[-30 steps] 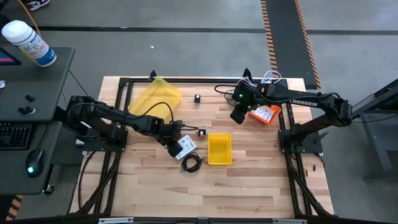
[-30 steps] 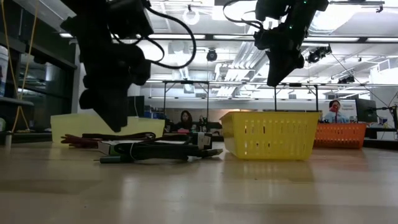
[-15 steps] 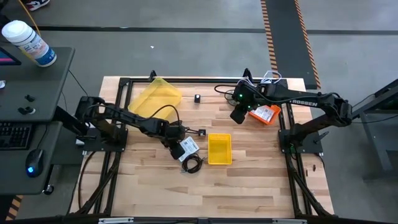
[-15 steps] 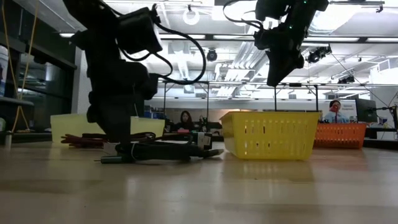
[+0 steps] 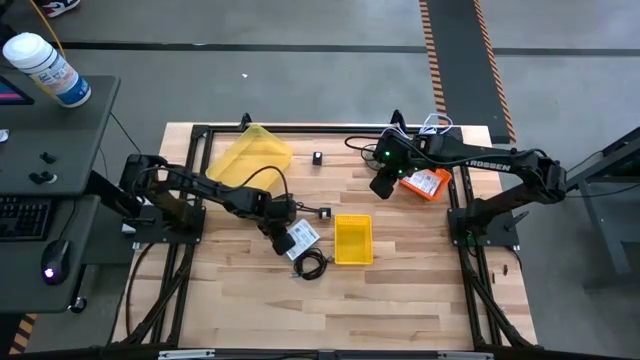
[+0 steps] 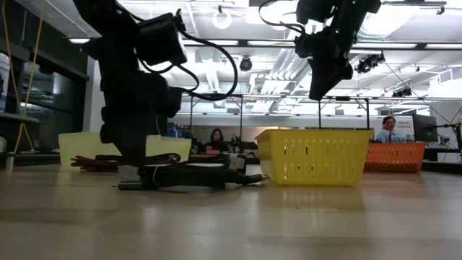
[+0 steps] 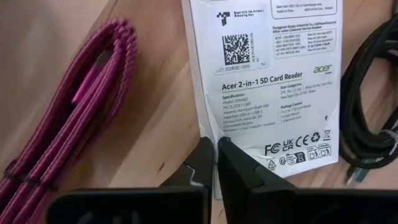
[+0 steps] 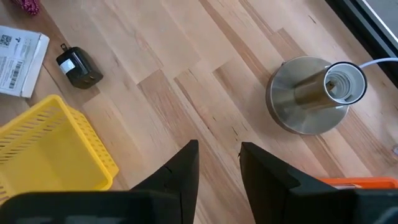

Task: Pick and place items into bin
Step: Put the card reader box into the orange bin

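A white printed packet (image 7: 273,87) lies flat on the table, left of the small yellow bin (image 5: 352,240); another lies in the orange bin. My left gripper (image 7: 216,144) is down on its long edge and shut. A coiled black cable (image 5: 310,265) lies just near of the packet. A magenta ribbed bundle (image 7: 74,106) lies on the packet's other side. One tiny black block (image 5: 325,212) sits beside the bin and another (image 5: 318,158) farther back. My right gripper (image 8: 217,155) hangs open, high above the table's far right part. My left gripper pinches the white packet at its long edge (image 7: 208,124), near the corner with the small print. The fingers (image 7: 239,165) come from above, pointing down, and are all but closed. The packet lies flat on the wood.
A grey metal cone (image 8: 311,93) with a white cord stands below my right gripper, beside an orange bin (image 5: 428,183). A larger yellow tray (image 5: 250,155) lies at the far left. Black frame rails border the table. People sit in the room behind.
My left gripper has come down from above onto the white packet. The right arm has kept still.
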Tool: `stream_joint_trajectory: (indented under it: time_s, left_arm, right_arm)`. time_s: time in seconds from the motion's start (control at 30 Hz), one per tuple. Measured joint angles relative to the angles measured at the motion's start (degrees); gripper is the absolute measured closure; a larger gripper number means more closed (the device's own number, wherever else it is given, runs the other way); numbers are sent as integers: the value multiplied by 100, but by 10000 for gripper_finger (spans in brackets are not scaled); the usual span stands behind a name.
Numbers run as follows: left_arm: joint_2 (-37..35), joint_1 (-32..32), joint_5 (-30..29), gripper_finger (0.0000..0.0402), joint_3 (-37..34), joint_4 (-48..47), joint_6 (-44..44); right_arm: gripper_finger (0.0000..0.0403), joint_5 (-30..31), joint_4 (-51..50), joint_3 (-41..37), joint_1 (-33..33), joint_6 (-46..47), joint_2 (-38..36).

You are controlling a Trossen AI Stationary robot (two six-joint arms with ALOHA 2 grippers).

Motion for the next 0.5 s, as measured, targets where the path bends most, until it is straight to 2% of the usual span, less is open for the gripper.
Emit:
stream_joint_trajectory:
  time_s: [0.37, 0.5]
  left_arm:
    - [-1063, 2, -33, 401, -8, -360, -103]
    - [-1467, 2, -77, 401, 46, -385, -161]
  right_arm:
    - [295, 60, 29, 0, 0, 0, 0]
    - [295, -281, 140, 0, 0, 1, 0]
